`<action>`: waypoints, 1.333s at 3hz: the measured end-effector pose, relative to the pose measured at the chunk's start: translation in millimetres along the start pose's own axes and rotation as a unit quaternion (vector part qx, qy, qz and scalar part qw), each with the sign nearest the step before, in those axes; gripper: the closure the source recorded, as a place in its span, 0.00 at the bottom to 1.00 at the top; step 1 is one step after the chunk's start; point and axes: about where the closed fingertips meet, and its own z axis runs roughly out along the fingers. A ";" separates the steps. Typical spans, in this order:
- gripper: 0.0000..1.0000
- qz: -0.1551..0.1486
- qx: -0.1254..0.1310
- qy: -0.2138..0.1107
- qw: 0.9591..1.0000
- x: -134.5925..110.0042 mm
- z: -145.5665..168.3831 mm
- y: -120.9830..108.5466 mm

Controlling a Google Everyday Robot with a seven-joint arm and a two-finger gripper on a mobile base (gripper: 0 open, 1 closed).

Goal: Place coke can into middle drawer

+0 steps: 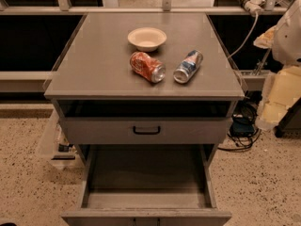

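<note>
The coke can (147,66) lay on its side on the cabinet's grey surface (94,74), left of the end effector (277,102). The end effector hung on the pale arm off the cabinet's right edge, well apart from the can. It was wide open, and it held nothing that showed. The can's long axis ran from far-left to near-right, its silver end turned toward the near-right. A blue and white can (188,66), also on its side, lay just right of it, between it and the arm, so a reach from the right would likely have to clear that one. A cream bowl (146,38) sat just beyond. Below the closed drawer front (188,131) with its black handle, the middle drawer (146,173) stood pulled out toward the near side, its floor bare. Cables (240,126) trailed over the speckled floor (263,182) at right.
</note>
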 end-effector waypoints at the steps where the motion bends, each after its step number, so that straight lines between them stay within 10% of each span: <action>1: 0.00 0.000 0.000 0.000 1.000 0.0 0.0 0.0; 4: 0.00 -0.015 -0.004 -0.031 0.999 -34.4 30.3 -39.8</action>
